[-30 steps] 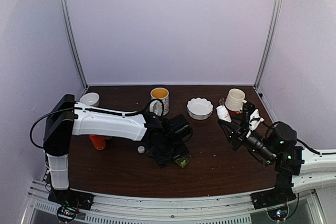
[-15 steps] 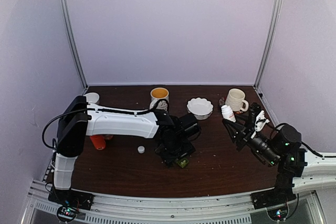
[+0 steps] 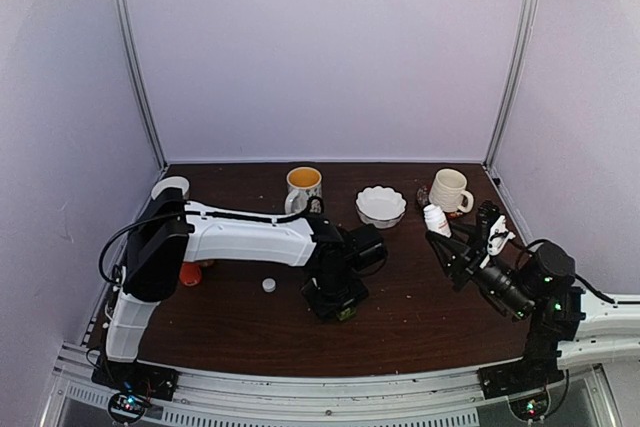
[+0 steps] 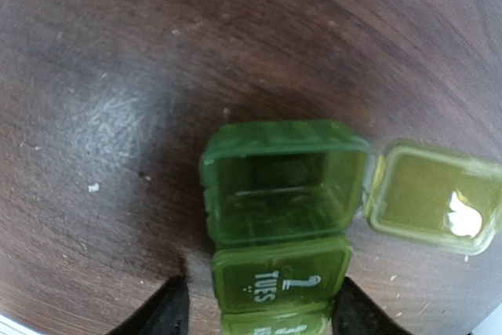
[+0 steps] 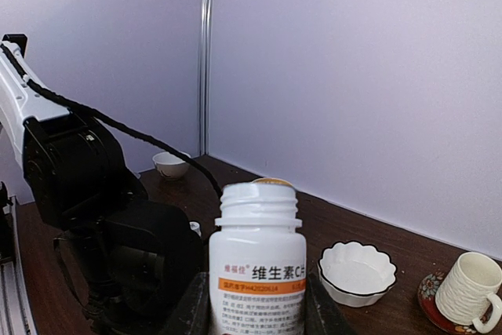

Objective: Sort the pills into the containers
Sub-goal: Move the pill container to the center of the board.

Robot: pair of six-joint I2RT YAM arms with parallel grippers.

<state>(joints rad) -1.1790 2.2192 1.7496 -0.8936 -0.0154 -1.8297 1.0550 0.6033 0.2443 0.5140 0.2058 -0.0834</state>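
Note:
The dark-green pill box [image 4: 282, 217] lies on the brown table. Its far compartment is open and empty, with the lid [image 4: 431, 198] flipped to the right; the compartment marked TUES is closed. My left gripper [image 4: 263, 311] is open, with one finger on each side of the box's near end. In the top view the box [image 3: 347, 313] peeks out under the left gripper [image 3: 338, 299]. My right gripper [image 5: 257, 304] is shut on an uncapped white pill bottle [image 5: 257, 264] and holds it upright above the table, at the right in the top view [image 3: 435, 219]. No loose pills show.
A small white cap [image 3: 268, 285] lies left of the left gripper. An orange bottle [image 3: 189, 273] stands at the left behind the arm. At the back are a small white bowl [image 3: 171, 188], a mug [image 3: 303, 187], a scalloped white bowl [image 3: 380, 205] and a cream mug [image 3: 447, 190].
My left arm has come down over the pill box. My right gripper has drifted a little right with the bottle.

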